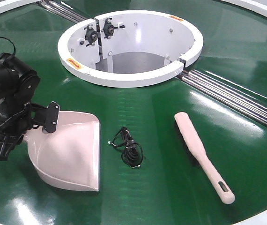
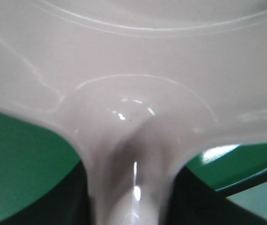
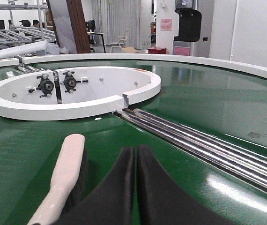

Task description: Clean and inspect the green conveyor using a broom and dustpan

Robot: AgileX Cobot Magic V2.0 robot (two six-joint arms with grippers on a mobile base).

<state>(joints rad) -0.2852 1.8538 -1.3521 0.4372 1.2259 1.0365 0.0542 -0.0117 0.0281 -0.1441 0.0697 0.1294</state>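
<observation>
The green conveyor [image 1: 161, 187] has a smooth, glossy belt, shiny enough to throw back the ceiling lights in pale patches. The roller rails [image 1: 236, 101] on the right are bare polished metal. The ring housing [image 1: 138, 77] at the far side looks white-painted, smooth and fairly dull. The dustpan [image 1: 72, 150] is smooth pale pink plastic with a soft sheen. The broom [image 1: 196, 145] is the same plastic, with dark bristles beneath. The cable tangle [image 1: 129, 149] between them looks black and rubbery. The right gripper [image 3: 136, 152] is matt black.

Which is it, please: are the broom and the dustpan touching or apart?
Apart. The front view shows bare green conveyor and a black cable between the dustpan and the broom.
</observation>
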